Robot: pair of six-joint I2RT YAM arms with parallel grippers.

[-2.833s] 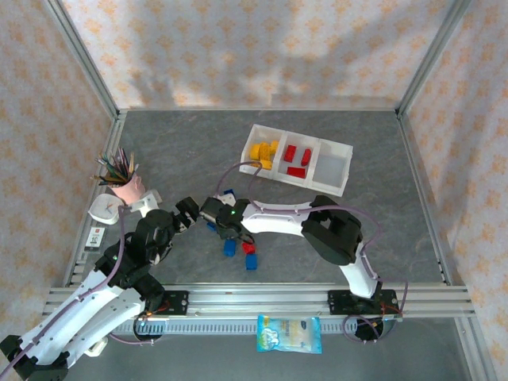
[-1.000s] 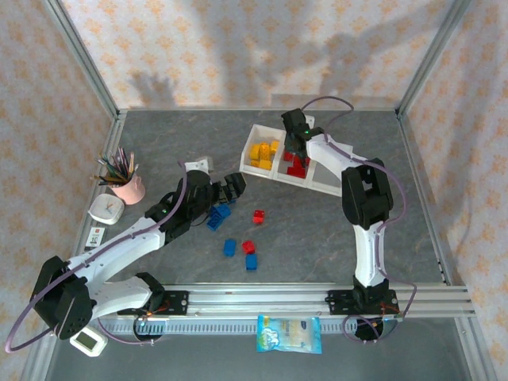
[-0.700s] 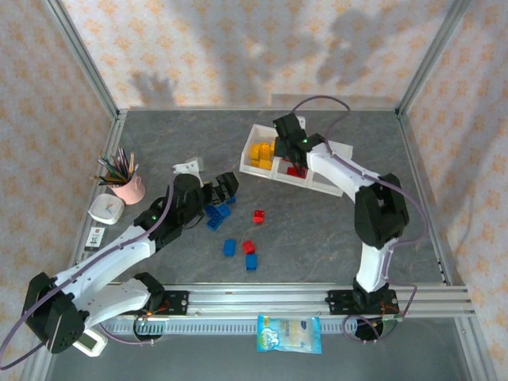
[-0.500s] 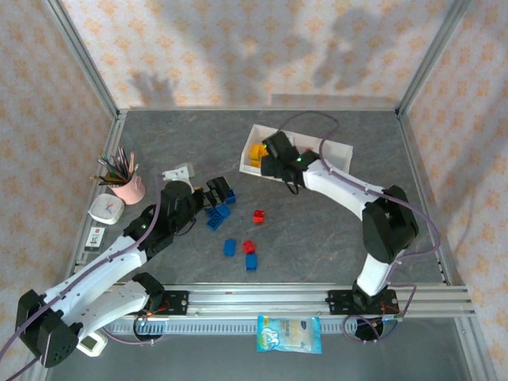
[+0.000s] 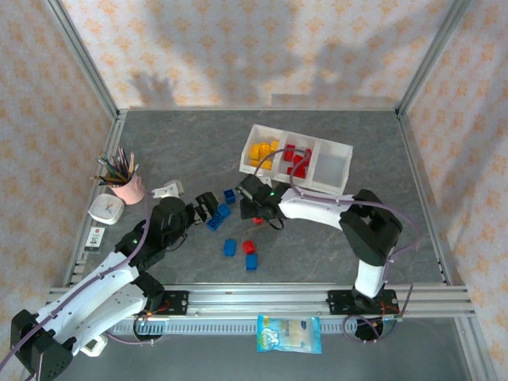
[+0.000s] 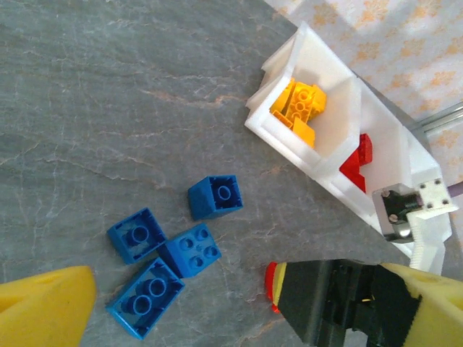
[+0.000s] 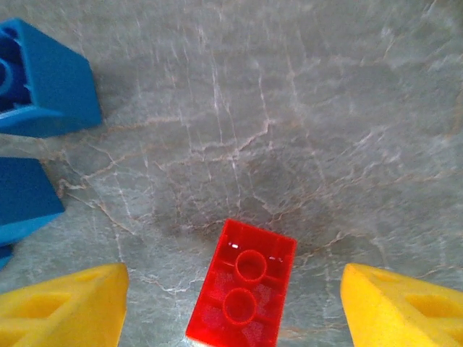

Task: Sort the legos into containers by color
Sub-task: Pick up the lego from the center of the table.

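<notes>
Bottom centre of the right wrist view: red lego (image 7: 242, 290) lies flat on the worktop (image 7: 325, 108), straddled by the right claw (image 7: 234, 273), released and empty. Lower straight, square to its long sides, then squeeze gently.

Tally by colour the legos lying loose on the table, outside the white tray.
Blue legos: 6
Red legos: 2
Yellow legos: 0 (those in view lie in the tray)
Total loose: 8
</notes>
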